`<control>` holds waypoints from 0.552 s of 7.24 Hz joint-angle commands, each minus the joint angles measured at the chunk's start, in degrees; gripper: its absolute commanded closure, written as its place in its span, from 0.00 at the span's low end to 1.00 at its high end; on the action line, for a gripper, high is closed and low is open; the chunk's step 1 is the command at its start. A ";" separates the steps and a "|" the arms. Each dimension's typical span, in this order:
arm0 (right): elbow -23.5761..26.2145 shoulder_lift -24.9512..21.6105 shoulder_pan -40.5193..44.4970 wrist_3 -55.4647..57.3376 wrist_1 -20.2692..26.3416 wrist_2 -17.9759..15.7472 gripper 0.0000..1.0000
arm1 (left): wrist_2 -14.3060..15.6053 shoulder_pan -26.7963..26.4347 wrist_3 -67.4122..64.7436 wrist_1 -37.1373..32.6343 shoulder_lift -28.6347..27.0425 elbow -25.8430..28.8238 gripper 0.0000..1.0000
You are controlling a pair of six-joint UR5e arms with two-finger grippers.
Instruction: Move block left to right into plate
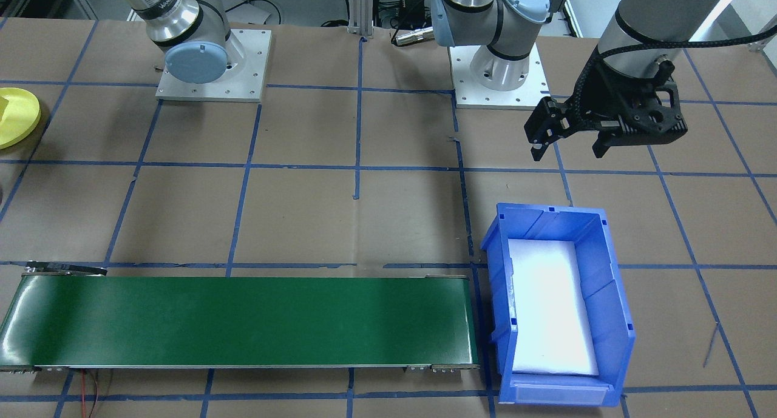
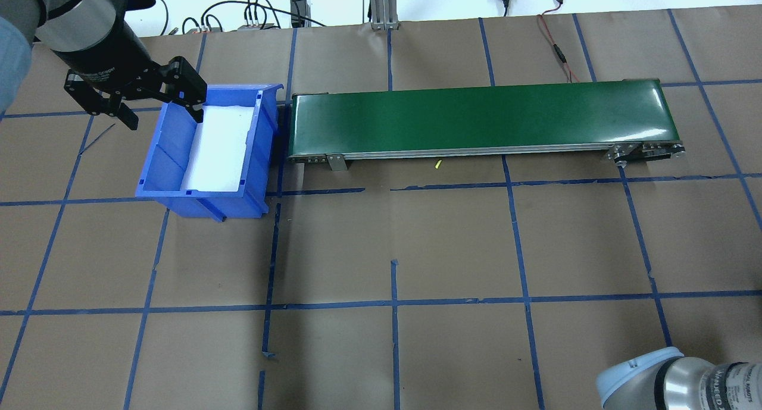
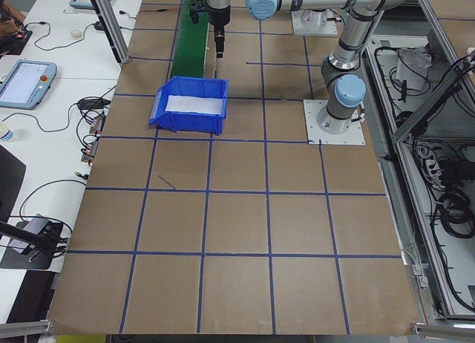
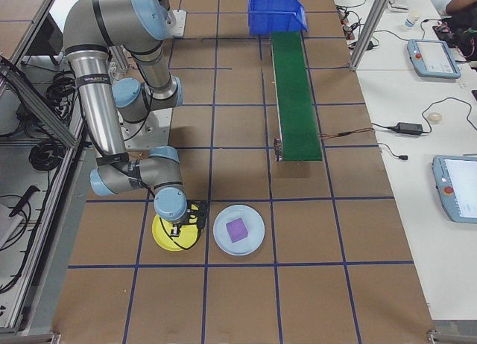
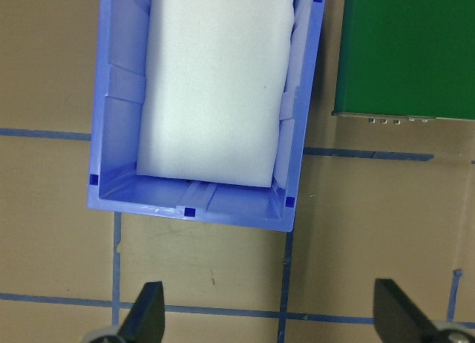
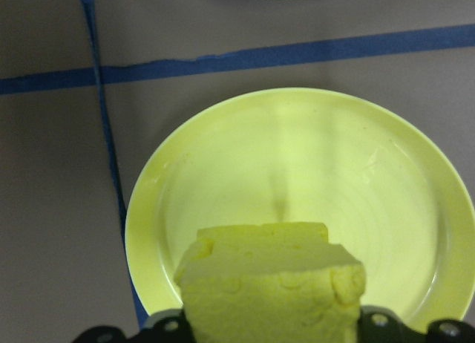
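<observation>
In the right wrist view a yellow foam block (image 6: 271, 283) is seen at the bottom centre of the frame, held between the fingers of the right gripper (image 6: 271, 324), which are closed against its two sides. The block is roughly cubic, so no long axis can be told; its flat top face is turned toward the camera, and its edges lie nearly square to the frame. It hangs over the lower half of the yellow plate (image 6: 304, 202); whether it touches the plate cannot be told. In the exterior right view this plate (image 4: 173, 234) lies at the lower left, just beside a pale blue plate (image 4: 239, 228) that carries a purple block (image 4: 237, 229).

The left gripper (image 1: 570, 144) is seen at the upper right of the front-facing view, spread wide with nothing between its fingers, above the far end of the blue bin (image 1: 558, 303). The green conveyor belt (image 1: 237, 321) lies along the lower left, its end just beside the bin.

Some lettering is seen on the arm's band in the overhead view, but it is too small to be read.

Open brown table (image 2: 452, 249) with blue tape lines is seen around the yellow plate on its near and left sides.
</observation>
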 commanded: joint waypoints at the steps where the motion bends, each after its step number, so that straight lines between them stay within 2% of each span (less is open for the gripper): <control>1: 0.93 0.49 -0.61 -1.32 -2.47 0.72 0.19 | -0.01 0.10 0.02 0.07 0.00 0.08 0.00; 2: 0.93 0.66 -0.61 -1.32 -2.47 0.63 0.09 | -0.01 0.02 -0.07 0.07 0.00 0.08 0.00; 4: 0.58 -0.21 -0.35 -0.45 -1.86 0.54 0.00 | -0.01 0.01 -0.07 0.07 0.00 0.17 0.00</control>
